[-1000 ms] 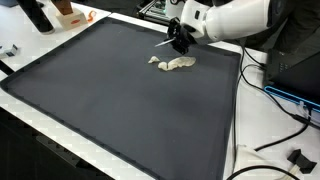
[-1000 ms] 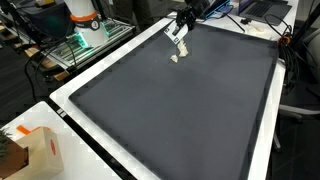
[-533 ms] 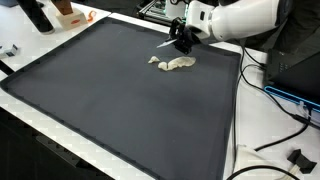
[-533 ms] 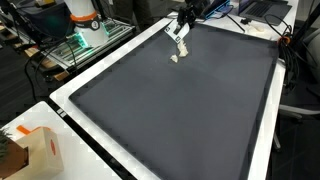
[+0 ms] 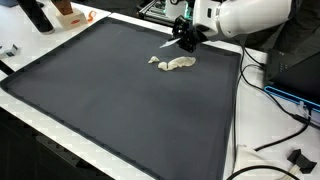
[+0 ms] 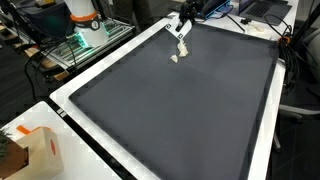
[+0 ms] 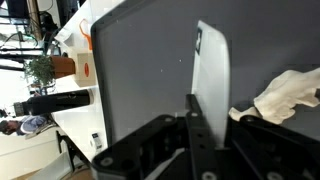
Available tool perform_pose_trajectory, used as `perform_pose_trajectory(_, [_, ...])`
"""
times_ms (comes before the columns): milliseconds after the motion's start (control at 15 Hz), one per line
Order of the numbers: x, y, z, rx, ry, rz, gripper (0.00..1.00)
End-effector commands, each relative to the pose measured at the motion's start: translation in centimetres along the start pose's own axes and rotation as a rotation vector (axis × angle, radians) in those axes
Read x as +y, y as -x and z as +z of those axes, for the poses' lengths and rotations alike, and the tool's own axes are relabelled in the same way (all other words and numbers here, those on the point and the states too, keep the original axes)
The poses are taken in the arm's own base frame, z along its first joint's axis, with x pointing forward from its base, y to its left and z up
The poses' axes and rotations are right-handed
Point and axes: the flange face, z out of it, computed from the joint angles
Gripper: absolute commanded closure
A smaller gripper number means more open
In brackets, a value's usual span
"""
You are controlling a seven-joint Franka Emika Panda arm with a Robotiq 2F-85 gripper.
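White strip (image 7: pixel 212 70) clamped in closed gripper (image 5: pixel 184 36), held over dark mat (image 5: pixel 100 95), near crumpled cloth (image 5: pixel 176 63).

readable text: none | labels, numbers: none legible | orange box (image 7: pixel 84 70) mark: too blurred

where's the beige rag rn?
In both exterior views the beige rag lies on the dark mat near its far edge, just below the hand gripping a white strip; wrist view: far right.
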Motion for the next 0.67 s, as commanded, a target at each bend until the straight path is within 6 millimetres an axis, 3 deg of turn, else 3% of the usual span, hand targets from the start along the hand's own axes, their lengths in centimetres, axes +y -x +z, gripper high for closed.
perform_pose_trajectory(0, [0.7,1.1,-0.8,0.072,-0.023,-0.08,0.99])
perform_pose_trajectory(600, [2.6,3.5,-3.8,0.212,-0.202,-0.276,0.99])
